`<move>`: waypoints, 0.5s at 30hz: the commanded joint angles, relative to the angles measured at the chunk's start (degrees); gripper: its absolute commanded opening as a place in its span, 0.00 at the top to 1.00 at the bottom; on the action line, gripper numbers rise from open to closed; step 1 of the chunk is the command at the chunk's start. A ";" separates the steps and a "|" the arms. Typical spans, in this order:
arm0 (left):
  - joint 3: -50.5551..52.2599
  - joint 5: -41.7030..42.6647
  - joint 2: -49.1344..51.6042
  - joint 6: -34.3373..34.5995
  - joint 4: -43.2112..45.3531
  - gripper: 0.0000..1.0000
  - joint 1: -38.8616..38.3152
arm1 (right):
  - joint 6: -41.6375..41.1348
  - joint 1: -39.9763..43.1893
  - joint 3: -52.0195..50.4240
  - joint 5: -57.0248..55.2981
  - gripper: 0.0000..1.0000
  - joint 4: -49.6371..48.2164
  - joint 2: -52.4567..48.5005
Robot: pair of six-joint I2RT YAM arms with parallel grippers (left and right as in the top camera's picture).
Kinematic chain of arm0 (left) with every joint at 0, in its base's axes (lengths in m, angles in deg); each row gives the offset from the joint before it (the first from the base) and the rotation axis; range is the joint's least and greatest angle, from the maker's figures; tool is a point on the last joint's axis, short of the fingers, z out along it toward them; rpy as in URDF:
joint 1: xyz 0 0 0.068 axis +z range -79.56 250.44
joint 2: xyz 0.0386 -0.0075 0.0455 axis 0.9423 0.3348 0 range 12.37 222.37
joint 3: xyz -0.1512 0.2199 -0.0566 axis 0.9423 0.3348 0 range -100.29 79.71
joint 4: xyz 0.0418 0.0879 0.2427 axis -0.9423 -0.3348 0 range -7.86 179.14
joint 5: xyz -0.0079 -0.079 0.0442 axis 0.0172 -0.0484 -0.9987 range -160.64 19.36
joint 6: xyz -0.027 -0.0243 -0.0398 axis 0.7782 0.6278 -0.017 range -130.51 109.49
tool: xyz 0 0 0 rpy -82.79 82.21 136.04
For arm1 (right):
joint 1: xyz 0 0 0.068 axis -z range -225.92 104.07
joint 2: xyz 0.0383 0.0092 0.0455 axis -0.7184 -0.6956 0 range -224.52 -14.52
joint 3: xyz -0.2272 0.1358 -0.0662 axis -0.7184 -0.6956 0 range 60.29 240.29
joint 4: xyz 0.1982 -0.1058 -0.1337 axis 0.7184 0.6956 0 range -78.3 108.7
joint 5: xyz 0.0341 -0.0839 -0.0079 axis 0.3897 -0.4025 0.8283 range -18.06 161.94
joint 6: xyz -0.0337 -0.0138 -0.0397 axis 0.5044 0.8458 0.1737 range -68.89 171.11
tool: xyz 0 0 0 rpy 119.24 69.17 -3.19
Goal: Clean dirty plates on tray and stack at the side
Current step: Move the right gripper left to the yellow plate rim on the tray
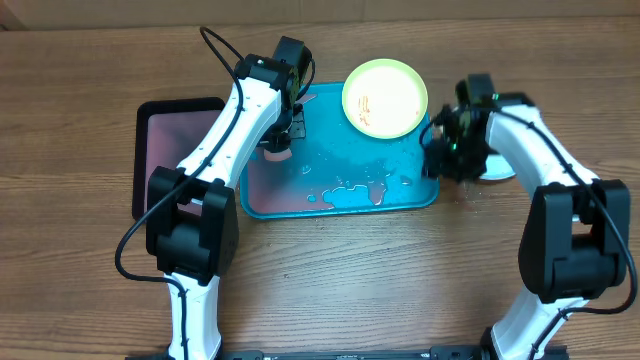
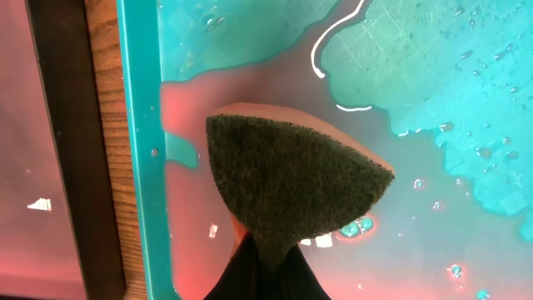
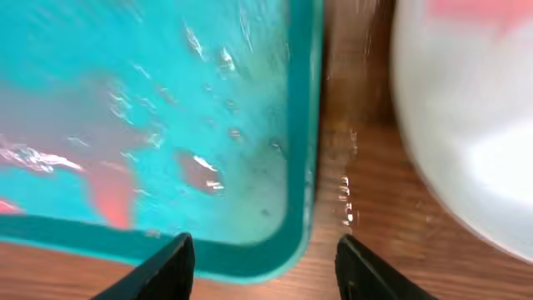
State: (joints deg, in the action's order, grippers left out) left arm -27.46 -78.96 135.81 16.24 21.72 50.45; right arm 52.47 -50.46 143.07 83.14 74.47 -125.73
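The turquoise tray (image 1: 400,190) lies at the table's centre, wet, with reddish water pooled in its left part. A yellow-green plate (image 1: 385,98) with faint smears rests on its far right corner. My left gripper (image 1: 279,140) (image 2: 271,258) is shut on a sponge (image 2: 291,183), dark scouring face up, over the tray's left end near the rim (image 2: 141,167). My right gripper (image 1: 447,152) (image 3: 262,271) stands open and holds nothing, straddling the tray's near right corner (image 3: 304,167). A white plate (image 3: 466,125) (image 1: 500,173) lies on the wood just right of it, partly under the arm.
A smaller black tray with a pinkish inside (image 1: 175,150) (image 2: 50,125) sits against the turquoise tray's left side. Water glistens on the wood (image 3: 346,192) between tray and white plate. Bare wooden table lies in front of the tray.
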 commanded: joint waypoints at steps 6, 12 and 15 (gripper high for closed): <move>0.22 0.46 0.63 0.74 0.63 0.96 0.15 | -20.68 -1.79 8.70 6.38 0.53 -8.46 0.17; 0.22 0.46 0.63 0.72 0.63 0.96 0.11 | -39.34 -4.59 6.10 -3.34 0.54 -16.59 -2.21; 0.22 0.44 0.63 0.72 0.63 0.96 0.11 | -43.19 -6.08 6.08 -7.30 0.54 -18.18 -4.52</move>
State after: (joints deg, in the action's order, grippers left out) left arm -27.46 -78.96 135.81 16.37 22.29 50.45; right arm 19.34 -55.03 150.11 82.20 57.22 -127.33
